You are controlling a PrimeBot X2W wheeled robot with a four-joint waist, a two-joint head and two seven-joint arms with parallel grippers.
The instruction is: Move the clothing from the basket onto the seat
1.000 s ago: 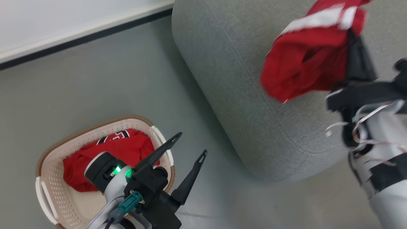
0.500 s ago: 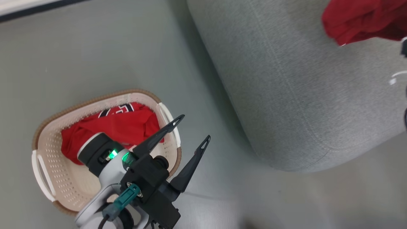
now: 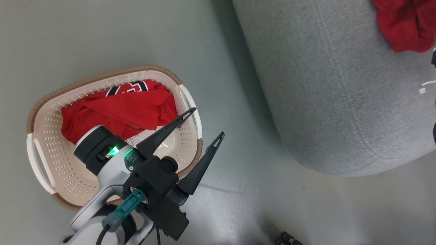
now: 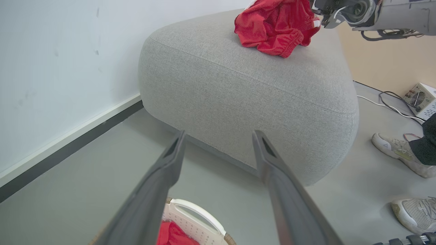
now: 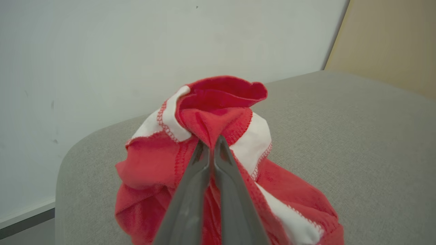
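Fingers of the right gripper [image 5: 212, 142] are pressed together on a fold of one red garment [image 5: 150, 166]. This garment lies bunched on top of the grey seat [image 5: 340, 136], at the upper right of the head view. Fingers of the left gripper [image 3: 208, 121] stand wide apart and hold nothing, at the lower left, across the right side of the basket [image 3: 47, 149]. A second red garment [image 3: 119, 109] lies in the upper part of the basket, which stands on the floor [image 3: 238, 204] near the seat. Two shoes [image 4: 398, 151] of a person show at the right edge of the left wrist view.
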